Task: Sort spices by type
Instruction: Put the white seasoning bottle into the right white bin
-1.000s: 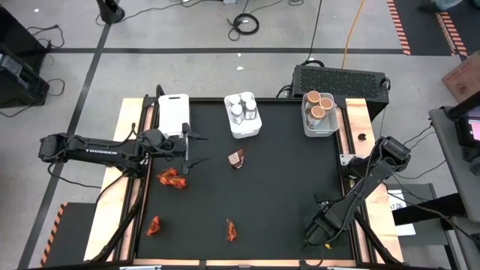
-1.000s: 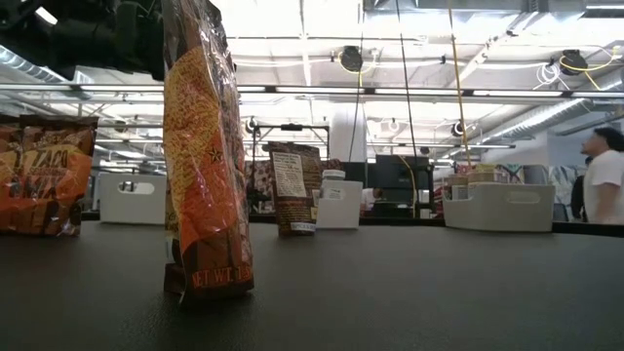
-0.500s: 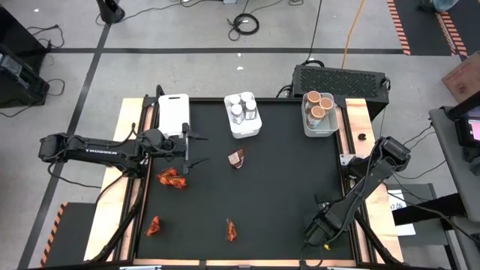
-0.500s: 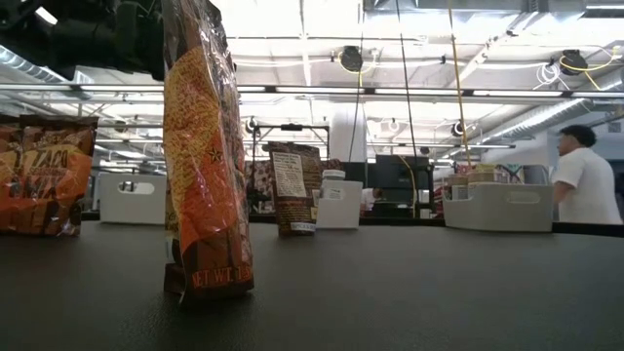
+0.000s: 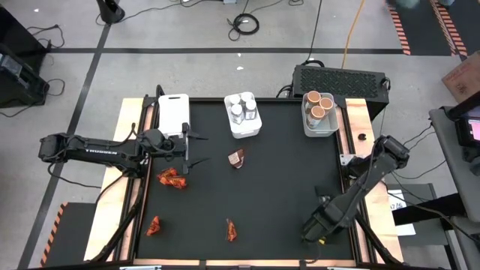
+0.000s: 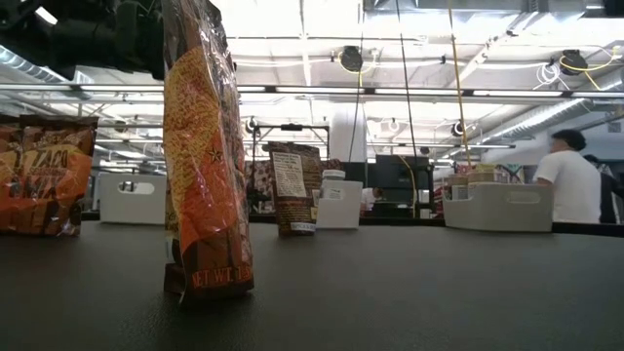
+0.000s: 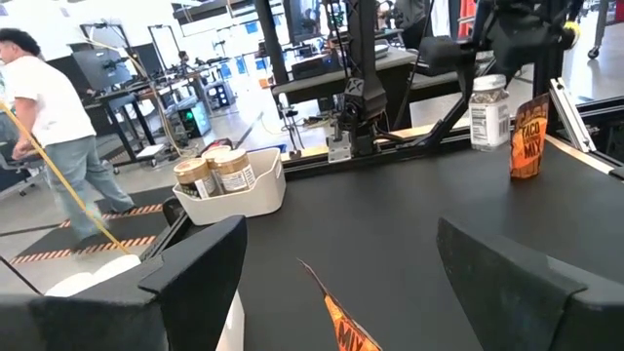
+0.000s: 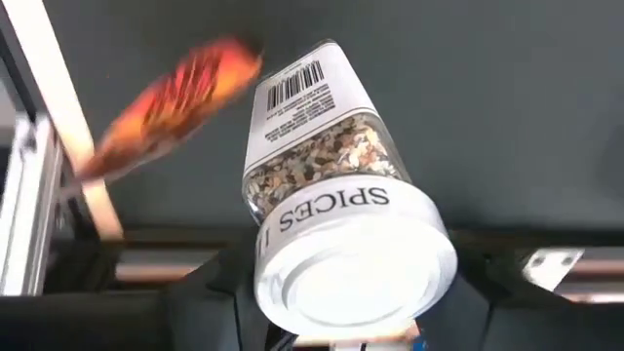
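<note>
Clear glass and a white lid filled my right wrist view: the right gripper had its fingers closed on a spice jar by the lid end, at the table's near right corner, where the high view showed that gripper low over the black mat. Beyond the jar, one red-orange sachet lay blurred on the mat.

I saw the left gripper at the left side of the mat, fingers spread wide and holding nothing, just in front of the empty white bin. A sachet lay just near it; two more stood along the near edge, and a brown packet stood mid-table.

Sorted items, far edge: the middle bin held clear white-lidded jars; the right bin held tan-topped tubs.

In the low view, a person stood beyond the table.
</note>
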